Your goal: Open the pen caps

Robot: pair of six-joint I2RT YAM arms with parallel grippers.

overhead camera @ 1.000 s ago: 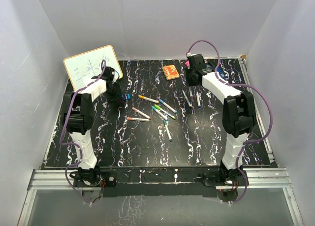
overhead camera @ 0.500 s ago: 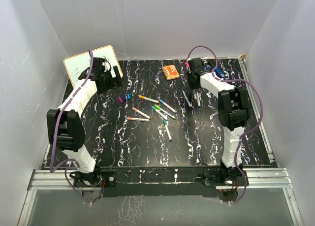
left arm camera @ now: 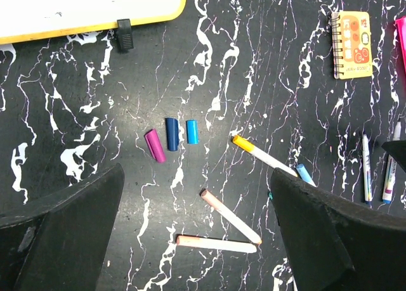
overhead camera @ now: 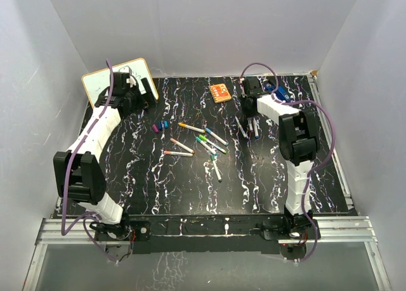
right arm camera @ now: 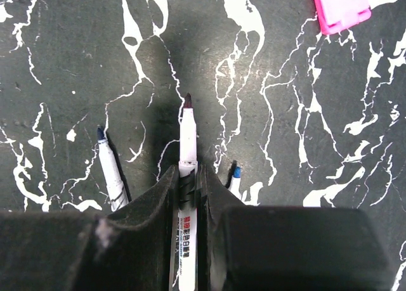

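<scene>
"Top external view first," the inspector says. "Within the last second the left arm (overhead camera: 101, 123) lifts up off the table (overhead camera: 190, 183) near the whiteboard (overhead camera: 117, 82). It is now well apart from the loose caps (overhead camera: 161, 125) it was beside. The right arm (overhead camera: 269, 104) shifts only a little, closing on the bare pens (overhead camera: 255, 127) at the far right."

"And for the job?" the clerk asks.

"As a judgement: three caps are off and laid down. The capped pens (overhead camera: 204, 140) in the middle are untouched, so most of the work remains. The left arm looks to be clearing out, not reaching."

"What do the wrist cameras add?"

"Left wrist view shows the left claw (left arm camera: 196, 172) spread wide with nothing in it. It also sorts the caps by colour: magenta cap (left arm camera: 155, 145), dark-blue cap (left arm camera: 172, 133) and light-blue cap (left arm camera: 192, 131), lying close together. Right wrist view gives what the overhead hides. The right claw (right arm camera: 188, 177) is closed tight on the barrel of an uncapped pen (right arm camera: 188, 135), its dark tip bare. One more bare-tipped pen lies on each side. Whether the held pen touches the table cannot be told."

"Anything only the overhead has?"

"Both arms at once, and the full spread of pens still capped."
</scene>
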